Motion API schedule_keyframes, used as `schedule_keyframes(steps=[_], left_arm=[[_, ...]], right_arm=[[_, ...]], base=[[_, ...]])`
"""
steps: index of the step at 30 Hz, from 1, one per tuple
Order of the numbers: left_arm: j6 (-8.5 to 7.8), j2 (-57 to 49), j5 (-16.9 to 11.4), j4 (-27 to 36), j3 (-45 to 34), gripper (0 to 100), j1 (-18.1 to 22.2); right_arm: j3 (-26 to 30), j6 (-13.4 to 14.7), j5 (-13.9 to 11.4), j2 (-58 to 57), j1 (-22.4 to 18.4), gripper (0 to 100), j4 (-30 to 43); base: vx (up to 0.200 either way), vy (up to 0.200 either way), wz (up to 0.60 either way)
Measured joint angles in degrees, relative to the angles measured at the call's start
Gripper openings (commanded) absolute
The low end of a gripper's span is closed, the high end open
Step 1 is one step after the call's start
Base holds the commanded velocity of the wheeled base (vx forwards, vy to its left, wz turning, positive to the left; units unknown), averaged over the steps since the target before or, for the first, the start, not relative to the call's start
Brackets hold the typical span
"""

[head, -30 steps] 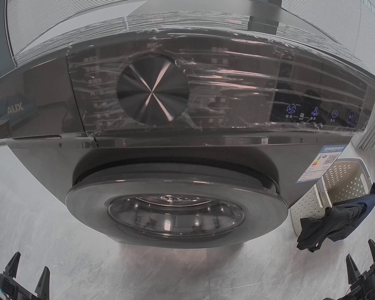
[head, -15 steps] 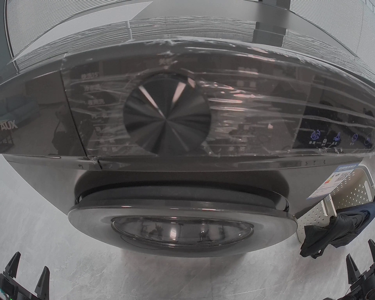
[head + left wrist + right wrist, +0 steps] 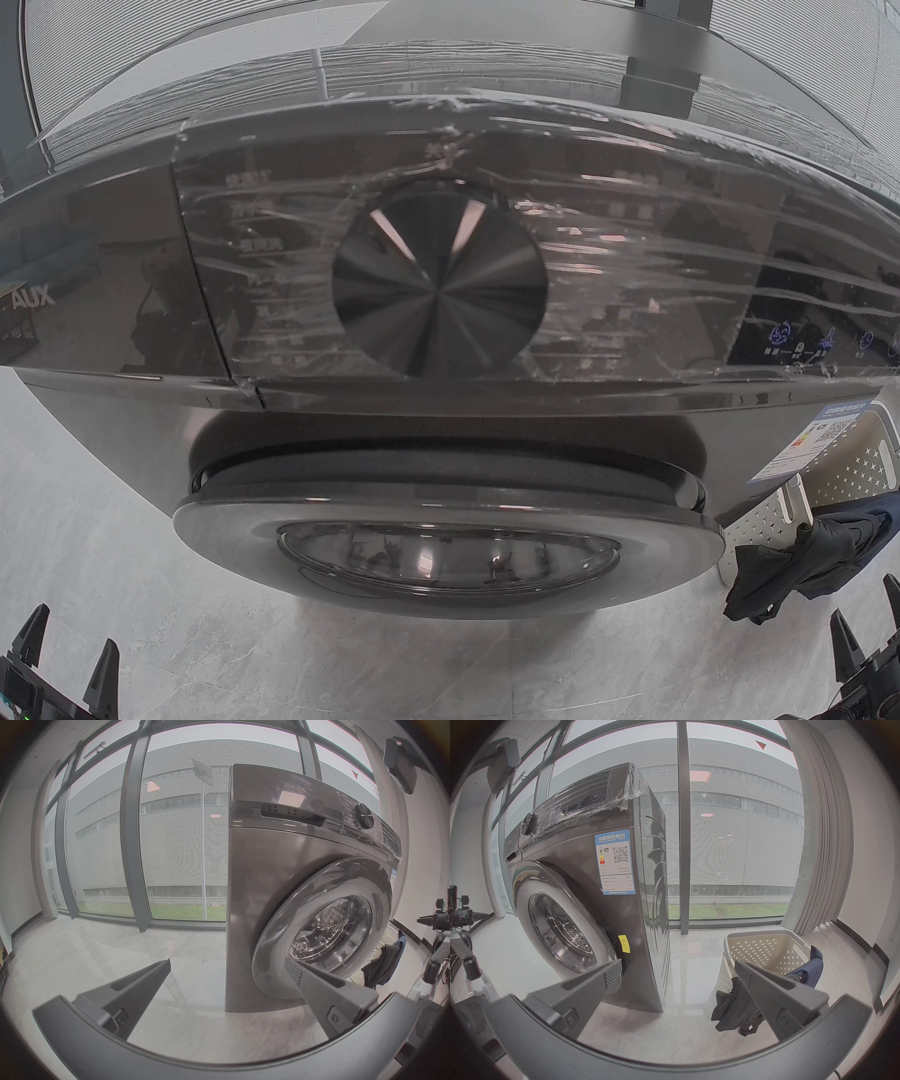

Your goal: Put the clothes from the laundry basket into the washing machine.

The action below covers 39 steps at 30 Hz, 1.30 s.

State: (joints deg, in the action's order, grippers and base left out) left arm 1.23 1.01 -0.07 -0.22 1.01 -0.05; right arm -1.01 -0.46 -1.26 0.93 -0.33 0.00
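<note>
The left gripper [image 3: 75,628] and right gripper [image 3: 862,600] are both empty, jaws spread wide, and only their tips are in the head view. Ahead of the left jaws stands the washing machine [image 3: 281,874], its round door [image 3: 328,926] shut. Beyond the right jaws stands the white laundry basket [image 3: 759,949], with dark clothes [image 3: 733,1006] draped over its rim and partly hidden by one finger [image 3: 778,996]. A blue garment [image 3: 812,967] hangs beside them. Whether more clothes lie deeper in the basket cannot be told. Crinkled plastic film [image 3: 609,234] blurs the control panel.
</note>
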Motion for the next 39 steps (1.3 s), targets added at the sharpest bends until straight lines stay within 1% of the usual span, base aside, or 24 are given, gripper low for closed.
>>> schedule_keyframes(steps=[11, 17, 21, 25, 27, 29, 33, 36, 37, 39], left_arm=[[-0.26, 0.0, -0.1, 0.0, 0.0, 100, 0.0], [-0.79, 0.0, -0.2, 0.1, 0.0, 100, 0.0], [-0.83, 0.0, -0.2, 0.1, 0.0, 100, 0.0], [-0.88, 0.0, -0.2, 0.1, 0.0, 100, 0.0], [-0.88, 0.0, -0.2, 0.1, 0.0, 100, 0.0], [-0.88, 0.0, -0.2, 0.1, 0.0, 100, 0.0], [-0.83, 0.0, -0.2, 0.1, 0.0, 100, 0.0], [-0.83, 0.0, -0.2, 0.1, 0.0, 100, 0.0], [-0.80, 0.0, -0.2, 0.1, 0.0, 100, 0.0], [-0.79, 0.0, -0.2, 0.1, 0.0, 100, 0.0]], right_arm=[[0.0, 0.0, 0.1, 0.0, 0.0, 100, 0.0], [0.0, -1.6, -0.1, 0.0, -0.1, 100, 0.0], [0.0, -1.3, -0.4, 0.0, -0.1, 100, -2.7], [-3.9, -0.3, -1.4, 0.5, 0.1, 100, -3.9], [-7.3, 0.1, -3.0, 2.0, 0.2, 100, -3.8], [-9.9, 0.4, -5.6, 4.5, 0.2, 100, -3.4], [-13.1, 0.4, -12.4, 12.5, 0.3, 100, -3.0], [-14.4, -0.8, -18.0, 19.7, 0.7, 100, -3.1], [-14.7, -1.4, -19.5, 22.3, 1.0, 100, -3.2], [-15.3, -2.3, -21.6, 27.0, 2.1, 100, -3.6]], base=[[0.000, 0.000, 0.00], [0.000, 0.000, 0.00], [0.000, 0.000, 0.00], [0.000, 0.000, 0.00], [0.000, 0.000, 0.00], [0.000, 0.000, 0.00], [0.000, 0.000, 0.00], [0.000, 0.000, 0.00], [0.000, 0.000, 0.00], [0.000, 0.000, 0.00]])
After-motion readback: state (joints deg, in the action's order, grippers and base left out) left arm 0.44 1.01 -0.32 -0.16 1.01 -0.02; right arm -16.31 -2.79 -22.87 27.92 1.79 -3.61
